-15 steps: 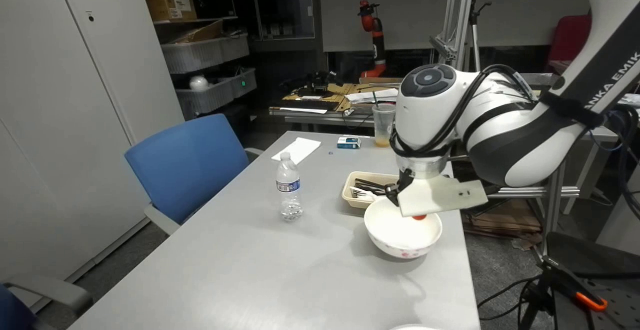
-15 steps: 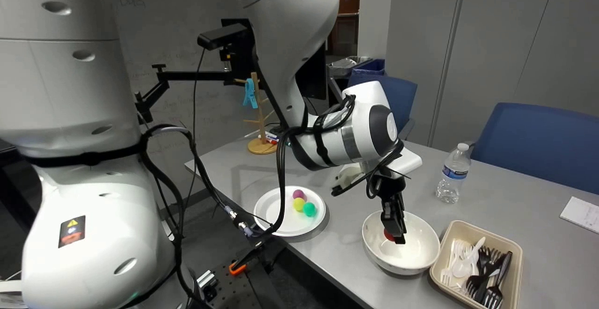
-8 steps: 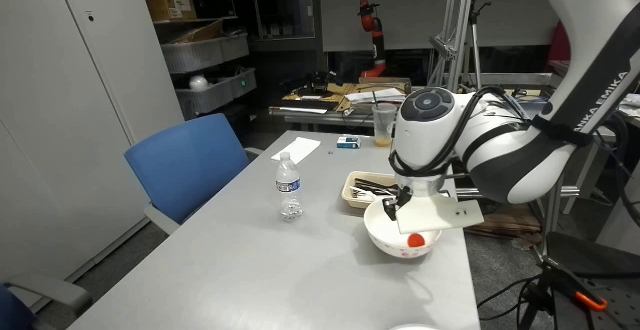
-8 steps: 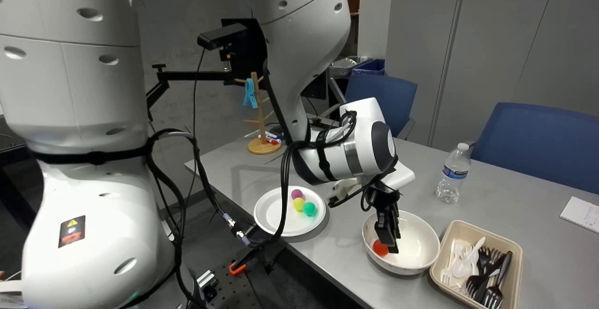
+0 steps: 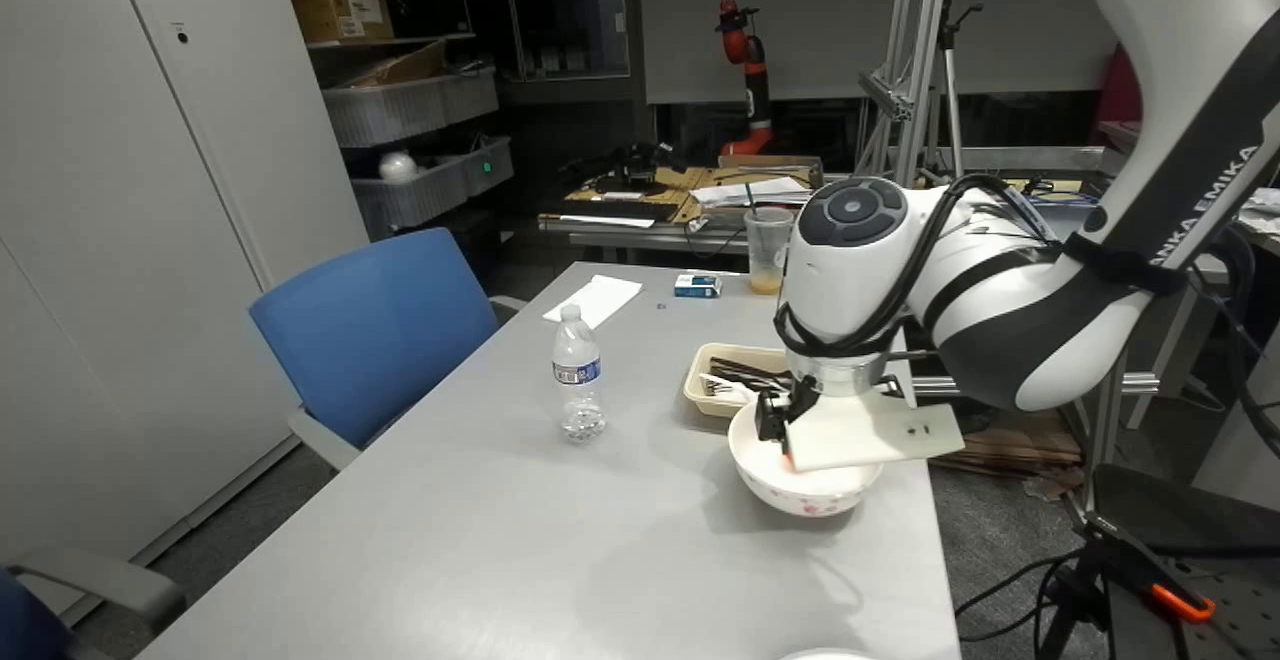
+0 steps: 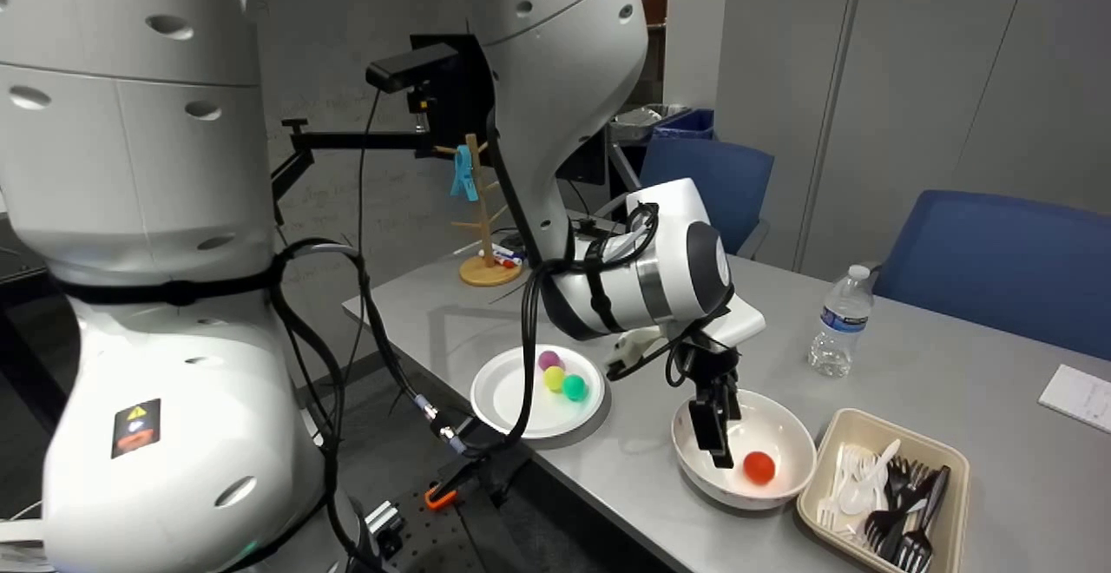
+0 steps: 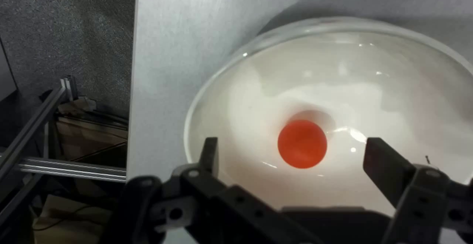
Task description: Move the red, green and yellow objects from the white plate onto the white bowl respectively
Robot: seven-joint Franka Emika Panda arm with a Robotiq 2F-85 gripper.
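Your red ball (image 6: 759, 467) has rolled across the inside of the bowl (image 6: 785, 428) since a moment ago, while the gripper (image 7: 292, 144) has slid only a tiny bit. In an exterior view the red ball now lies clear of the fingers (image 7: 210, 153), a little toward the side where the tray (image 6: 957, 503) is. In the wrist view you see it low in the bowl, in the gap between the two fingers. Those fingers are spread wide and have let the red ball go. They hang over the bowl with tips pointing down; you can't tell if they touch it. A flat white part (image 5: 865, 432) by the gripper hides most of the red ball in an exterior view.

The yellow ball (image 6: 554, 378) and the green ball (image 6: 575, 388) are still on the plate (image 6: 497, 395), in a bunch with a purple ball (image 6: 548, 360). Yellow sits in the middle; it is hard to tell if they touch. A black cable (image 6: 529, 330) passes in front of the plate.

Just beside the bowl, the tray holds black forks (image 6: 881, 523) and a white spoon (image 6: 857, 497). A bottle (image 6: 840, 323) stands upright on the table (image 6: 937, 382), apart from the bowl. Farther along are a cup (image 5: 768, 250) and a small box (image 5: 697, 285).
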